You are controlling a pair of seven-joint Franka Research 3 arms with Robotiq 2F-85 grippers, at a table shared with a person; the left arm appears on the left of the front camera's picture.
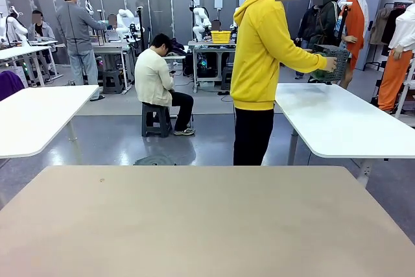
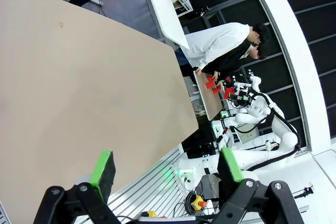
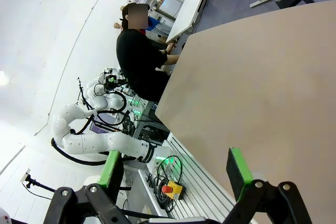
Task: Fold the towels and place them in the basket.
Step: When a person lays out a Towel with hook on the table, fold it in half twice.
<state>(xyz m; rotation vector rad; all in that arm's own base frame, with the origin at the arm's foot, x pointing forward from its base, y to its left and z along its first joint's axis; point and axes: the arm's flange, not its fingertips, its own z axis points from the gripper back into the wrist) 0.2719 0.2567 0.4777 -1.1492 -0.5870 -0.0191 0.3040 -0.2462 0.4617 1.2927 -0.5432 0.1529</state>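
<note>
Beyond my wide tan surface (image 1: 207, 225), at 12 o'clock, a person in a yellow hoodie (image 1: 259, 50) stands beside a white table (image 1: 337, 121). At 1 o'clock their hand (image 1: 331, 64) holds the dark mesh basket (image 1: 338, 55) above that white table, with green cloth (image 1: 318, 73) showing through its mesh. My left tool (image 2: 167, 165) is released, its green pads wide apart over the surface's edge. My right tool (image 3: 174, 167) gapes likewise, gripping nothing.

Left gripper (image 2: 166, 165), right gripper (image 3: 174, 167): black linked fingers, silver screws, rectangular green pads. Person (image 1: 260, 56): yellow long-sleeved hoodie, black trousers.
</note>
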